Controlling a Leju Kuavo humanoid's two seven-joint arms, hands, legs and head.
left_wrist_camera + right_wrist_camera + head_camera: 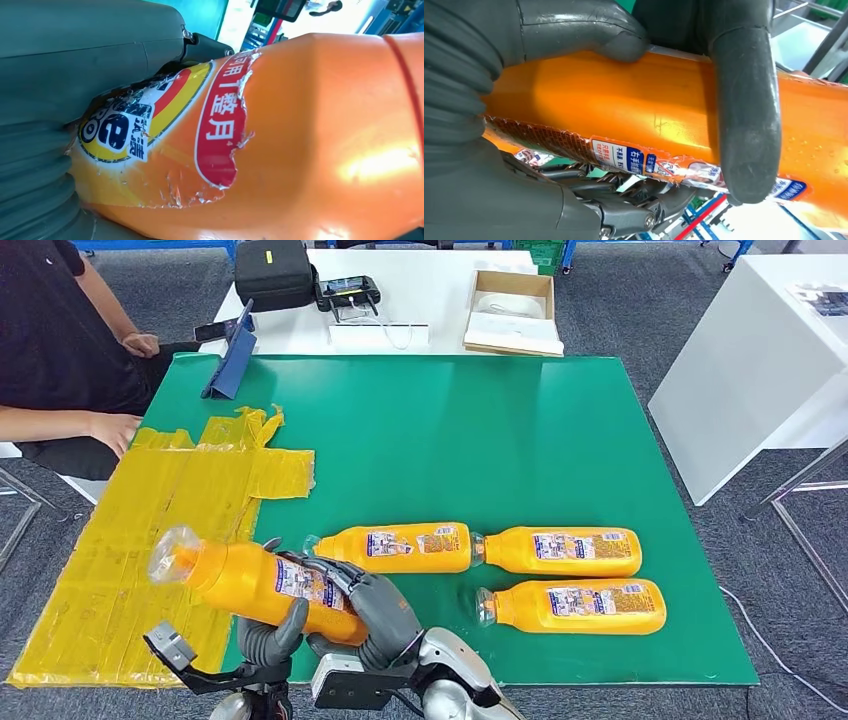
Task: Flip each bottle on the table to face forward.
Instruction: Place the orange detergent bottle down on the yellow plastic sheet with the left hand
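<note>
Torn "整月" label (217, 132), orange bottle (320, 140)

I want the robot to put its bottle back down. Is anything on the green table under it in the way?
Nothing visible blocks it. Both hands, left hand and right hand, hold the bottle over the green table's near edge; the three other bottles lie further right.

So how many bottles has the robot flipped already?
I can't tell that any is finished. Three bottles lie on the green table, white fine-print labels up, probably still waiting. A fourth bottle is lifted, gripped by the left hand and right hand, mid-flip.
</note>
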